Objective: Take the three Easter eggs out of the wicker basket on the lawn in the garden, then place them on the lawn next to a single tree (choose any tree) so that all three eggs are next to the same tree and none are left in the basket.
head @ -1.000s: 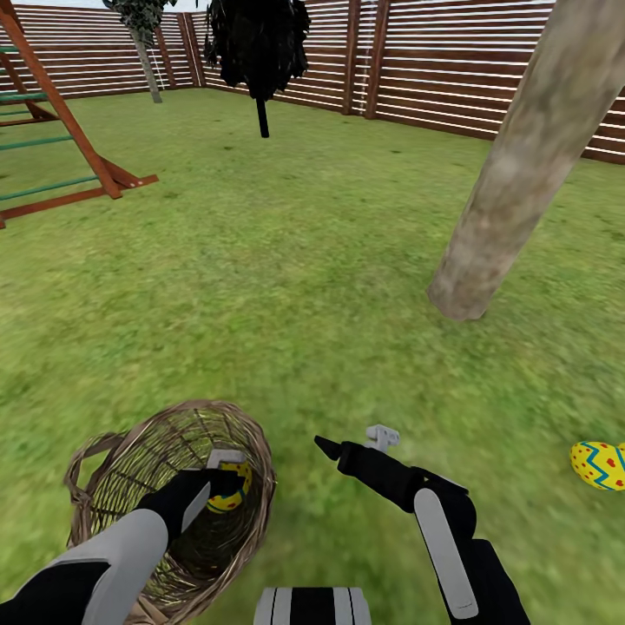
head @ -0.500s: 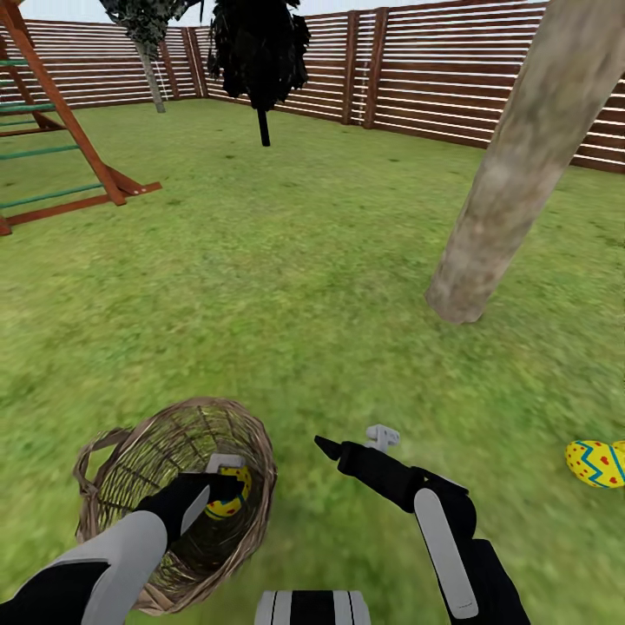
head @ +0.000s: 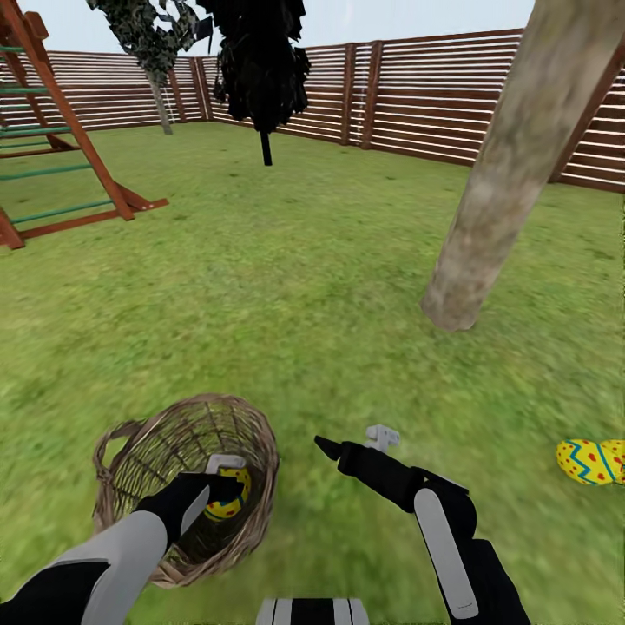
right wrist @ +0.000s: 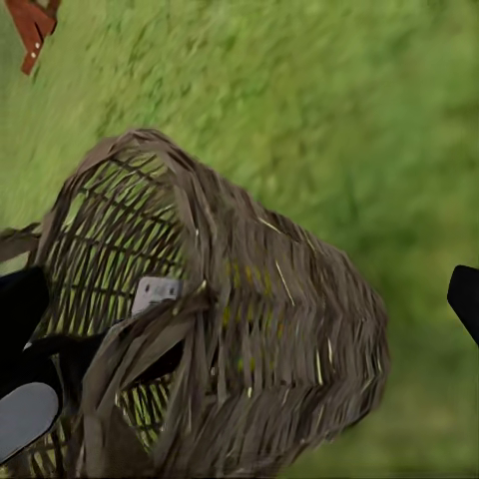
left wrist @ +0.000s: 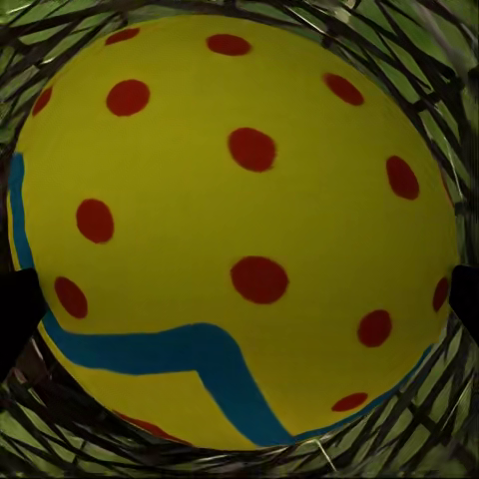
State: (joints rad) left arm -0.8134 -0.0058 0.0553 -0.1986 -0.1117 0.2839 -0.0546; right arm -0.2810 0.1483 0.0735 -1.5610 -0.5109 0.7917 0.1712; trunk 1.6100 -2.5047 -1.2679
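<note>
My left gripper (head: 224, 489) reaches down into the wicker basket (head: 252, 434) and is shut on a yellow Easter egg (head: 231, 507). In the left wrist view that egg (left wrist: 230, 230) shows red dots and a blue zigzag, with a black fingertip (left wrist: 16, 309) pressed at each side. Two more eggs (head: 585, 461) lie together on the lawn (head: 295, 286) at the far right, a short way from the base of the pale tree trunk (head: 499, 182). My right gripper (head: 351, 441) hovers open over the grass to the right of the basket (right wrist: 289, 329), holding nothing.
A red-brown play tower (head: 61, 148) stands at the far left. A dark narrow tree (head: 260, 61) and a slatted wooden fence (head: 417, 95) close the back of the garden. Open grass lies between the basket and the trunk.
The whole head view has shifted downward, so the camera has moved and more sky shows. The basket now sits a little smaller and further in from the left. The left gripper keeps its hold on the egg.
</note>
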